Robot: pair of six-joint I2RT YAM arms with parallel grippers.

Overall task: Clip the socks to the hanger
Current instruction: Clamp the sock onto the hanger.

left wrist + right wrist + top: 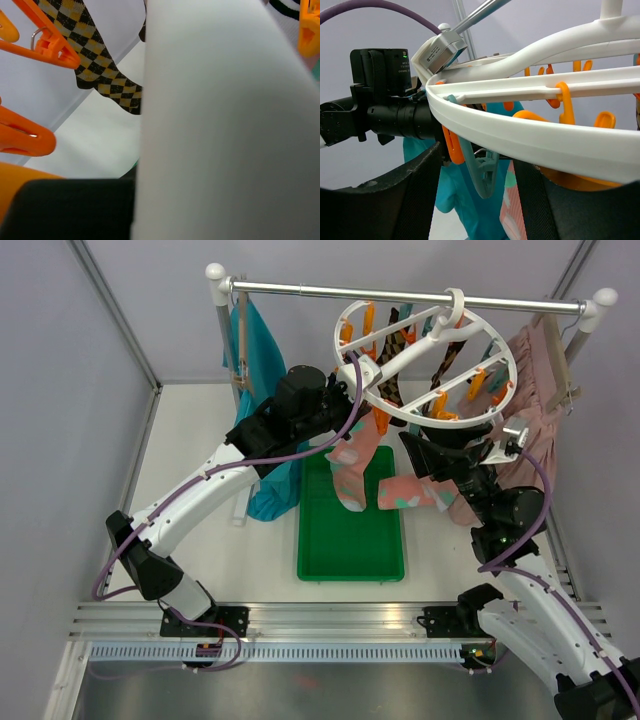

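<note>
The right gripper [477, 192], jaws apart, has the hanger's [520, 135] teal clip [482, 175] at twelve o'clock with a pink sock [506, 220] below it, while the left gripper [350, 375] is pinched together.

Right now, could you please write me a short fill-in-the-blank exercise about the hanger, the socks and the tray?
1. The flat tray is coloured ___.
2. The checked sock hangs from a clip on the round white ___.
3. The right gripper stands ___ around a teal clip.
4. The pink sock dangles over the ___.

Missing words: green; hanger; open; tray.
</note>
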